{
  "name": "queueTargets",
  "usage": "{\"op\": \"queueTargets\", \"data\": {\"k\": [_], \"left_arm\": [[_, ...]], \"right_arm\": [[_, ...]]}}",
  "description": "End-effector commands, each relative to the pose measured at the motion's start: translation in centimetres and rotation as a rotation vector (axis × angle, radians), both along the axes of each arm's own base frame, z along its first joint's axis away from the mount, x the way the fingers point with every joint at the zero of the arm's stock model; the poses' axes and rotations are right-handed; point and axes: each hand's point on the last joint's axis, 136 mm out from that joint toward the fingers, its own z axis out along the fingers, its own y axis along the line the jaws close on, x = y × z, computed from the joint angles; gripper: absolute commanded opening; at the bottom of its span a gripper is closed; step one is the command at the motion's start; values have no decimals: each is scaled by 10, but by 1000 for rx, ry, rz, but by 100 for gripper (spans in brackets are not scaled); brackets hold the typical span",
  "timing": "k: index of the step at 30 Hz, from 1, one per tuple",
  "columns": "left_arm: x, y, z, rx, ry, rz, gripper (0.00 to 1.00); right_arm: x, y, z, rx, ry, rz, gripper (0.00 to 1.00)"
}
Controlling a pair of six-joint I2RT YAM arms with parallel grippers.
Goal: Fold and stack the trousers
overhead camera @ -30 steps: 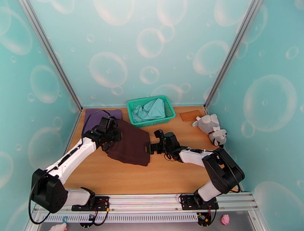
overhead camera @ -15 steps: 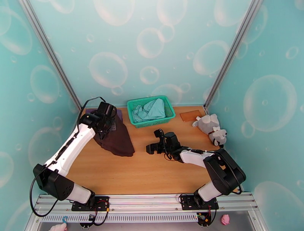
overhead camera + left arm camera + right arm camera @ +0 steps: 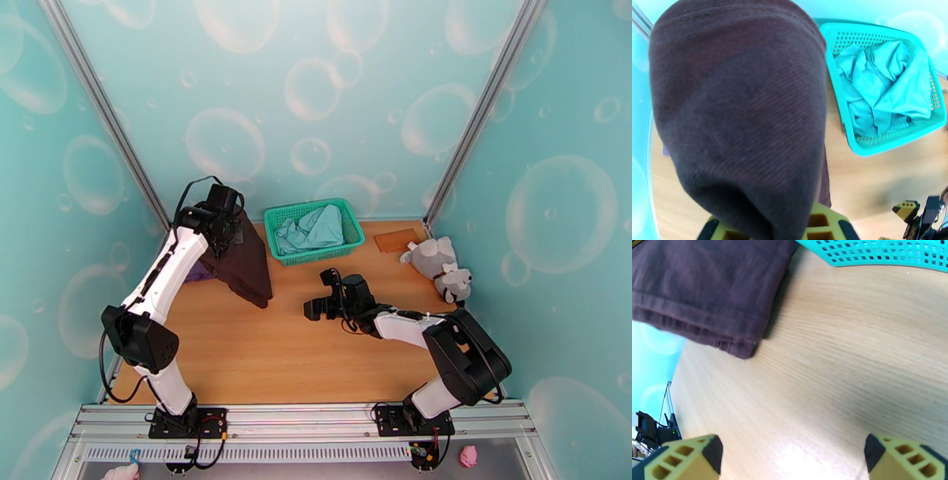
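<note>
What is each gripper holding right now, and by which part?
The left gripper pinches the folded trousers at their raised top edge; the right gripper is open, holding nothing.

Top external looked down from high behind the rig, left wrist camera sat close against the trousers, right wrist camera low over the table, green basket shared ahead of both.

The trousers hang at the table's far left, with the basket just to their right. A garment lies inside it. A plush toy sits far right.
</note>
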Motion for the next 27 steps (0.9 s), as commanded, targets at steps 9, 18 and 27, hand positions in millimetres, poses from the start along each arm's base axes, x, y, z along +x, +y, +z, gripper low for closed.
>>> {"op": "queueTargets", "data": {"k": [9, 18, 27], "left_arm": [[65, -23, 38, -55, -135, -60, 0], [87, -25, 55, -183, -192, -97, 0], [93, -5, 68, -325, -206, -125, 0]], "right_arm": [[3, 4, -14, 2, 39, 12, 99], [3, 7, -24, -1, 70, 24, 99], [3, 12, -33, 5, 100, 44, 99]]}}
